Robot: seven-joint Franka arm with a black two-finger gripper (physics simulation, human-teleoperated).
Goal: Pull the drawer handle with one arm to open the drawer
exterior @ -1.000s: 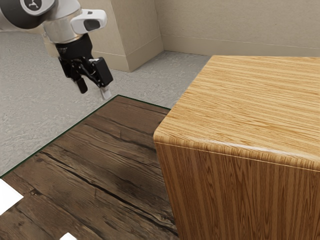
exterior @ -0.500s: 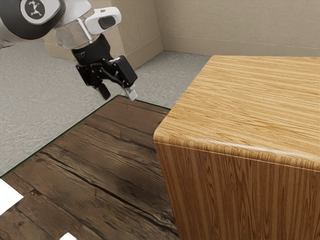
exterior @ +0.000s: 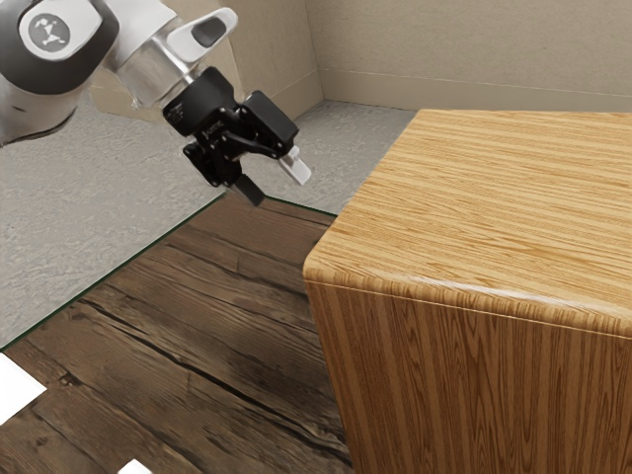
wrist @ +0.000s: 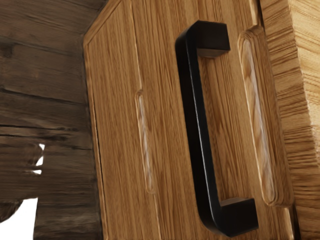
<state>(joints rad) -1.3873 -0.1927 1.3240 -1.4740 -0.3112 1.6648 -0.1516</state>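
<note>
A light wooden cabinet (exterior: 474, 286) stands on the dark plank floor at the exterior view's right. Its drawer front (wrist: 165, 125) faces my hand in the wrist view, with a black bar handle (wrist: 200, 130) mounted on it. My black gripper (exterior: 272, 178) hangs in the air to the left of the cabinet's top corner, tilted toward it, fingers apart and open with nothing between them. It is still some way off the handle. The drawer front is hidden from the exterior view.
Dark wooden planks (exterior: 178, 336) cover the ground under the gripper. Grey carpet (exterior: 69, 207) lies beyond them to the exterior view's left, and a beige wall (exterior: 464, 44) runs behind. White patches (exterior: 18, 385) sit at the lower left.
My arm has swung toward the exterior view's right and the hand has tilted from pointing down to pointing at the cabinet. The fingers stay apart.
</note>
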